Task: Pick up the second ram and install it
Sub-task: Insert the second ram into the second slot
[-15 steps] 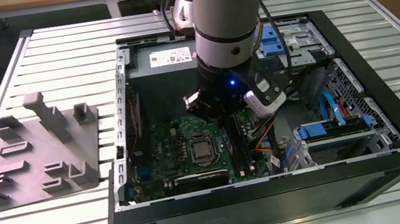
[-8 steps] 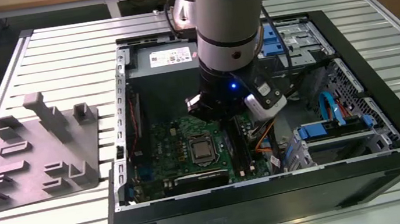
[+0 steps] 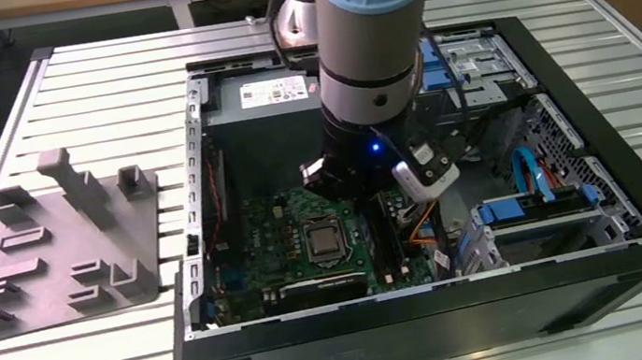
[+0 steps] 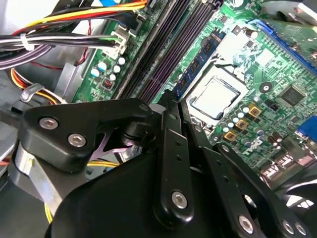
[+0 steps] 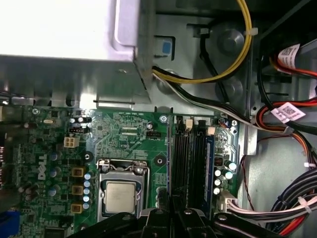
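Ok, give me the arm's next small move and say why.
Probably a small move right, to line the ram up over its slot: the claw grips the second ram near its middle, above the board on the processor side of the slots; it is not yet seated.

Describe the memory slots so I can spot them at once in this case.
Look inside the open black computer case at the green motherboard on its floor. Find the square silver processor; the memory slots lie right beside it. They are long, narrow black strips running side by side, unlike the square processor and the small round capacitors on their other side.
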### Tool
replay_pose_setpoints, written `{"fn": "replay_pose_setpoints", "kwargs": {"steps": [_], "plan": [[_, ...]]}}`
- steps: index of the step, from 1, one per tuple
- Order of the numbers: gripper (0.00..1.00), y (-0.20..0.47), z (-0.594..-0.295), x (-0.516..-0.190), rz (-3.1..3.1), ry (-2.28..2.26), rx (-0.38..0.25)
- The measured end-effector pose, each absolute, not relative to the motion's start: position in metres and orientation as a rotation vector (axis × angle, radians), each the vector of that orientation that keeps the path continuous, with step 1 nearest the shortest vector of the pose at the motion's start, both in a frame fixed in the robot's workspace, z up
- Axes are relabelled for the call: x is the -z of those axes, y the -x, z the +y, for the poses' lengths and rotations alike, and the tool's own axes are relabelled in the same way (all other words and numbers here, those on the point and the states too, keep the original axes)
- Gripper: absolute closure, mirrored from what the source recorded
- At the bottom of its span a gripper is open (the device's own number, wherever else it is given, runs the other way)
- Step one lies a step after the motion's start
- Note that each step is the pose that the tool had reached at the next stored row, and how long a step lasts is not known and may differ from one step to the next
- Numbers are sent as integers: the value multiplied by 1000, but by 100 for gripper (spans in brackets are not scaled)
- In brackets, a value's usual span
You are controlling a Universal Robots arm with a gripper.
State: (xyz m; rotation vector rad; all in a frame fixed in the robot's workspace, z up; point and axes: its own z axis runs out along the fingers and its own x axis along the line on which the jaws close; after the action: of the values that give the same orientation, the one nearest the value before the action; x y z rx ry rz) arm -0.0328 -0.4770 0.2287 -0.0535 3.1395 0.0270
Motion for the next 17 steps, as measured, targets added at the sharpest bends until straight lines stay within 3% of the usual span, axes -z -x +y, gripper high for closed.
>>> {"fn": "replay_pose_setpoints", "kwargs": {"steps": [17], "plan": [[86, 21, -486, -221, 3140, -3, -27]]}}
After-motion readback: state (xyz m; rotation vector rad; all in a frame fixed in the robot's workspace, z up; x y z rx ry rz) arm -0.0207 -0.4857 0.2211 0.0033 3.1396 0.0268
